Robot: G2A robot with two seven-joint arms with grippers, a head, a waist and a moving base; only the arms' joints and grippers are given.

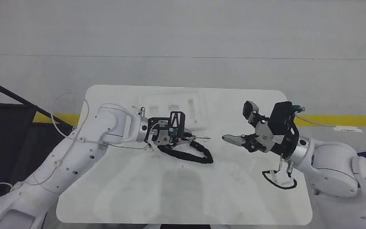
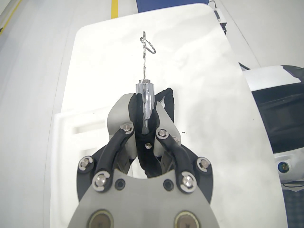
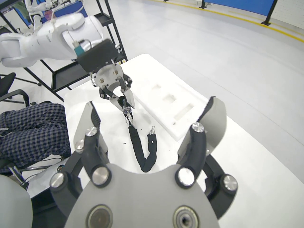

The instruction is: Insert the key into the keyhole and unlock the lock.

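Since your left hand (image 2: 145, 102) is clamped tight on the chrome lock cylinder (image 2: 145, 91), with the keyhole end pointing outward, the lock has a steady mount for the other arm to work against. The key (image 2: 144, 64) sits in that keyhole. Its shaft runs straight out along the cylinder's axis, and the key ring (image 2: 150, 46) hangs at its far end, above the bench (image 1: 171, 194).

From the cylinder the black cable (image 3: 142, 153) drops to the bench and curls round in a loop. Its pin end (image 3: 153, 129) lies free on the surface, apart from the cylinder. From that you can judge the lock is already released, though whether the key has been turned cannot be told.

Your right hand (image 3: 152, 105) is spread wide and holds nothing. It faces the key from somewhat higher up, near it but not touching. The key lies roughly in line with the gap between its 2 fingers, so moving in and down should bring the key's head between them.

Beyond the cable, on the far side of the bench, sits a white foam tray (image 3: 166, 112) with 3 recesses.
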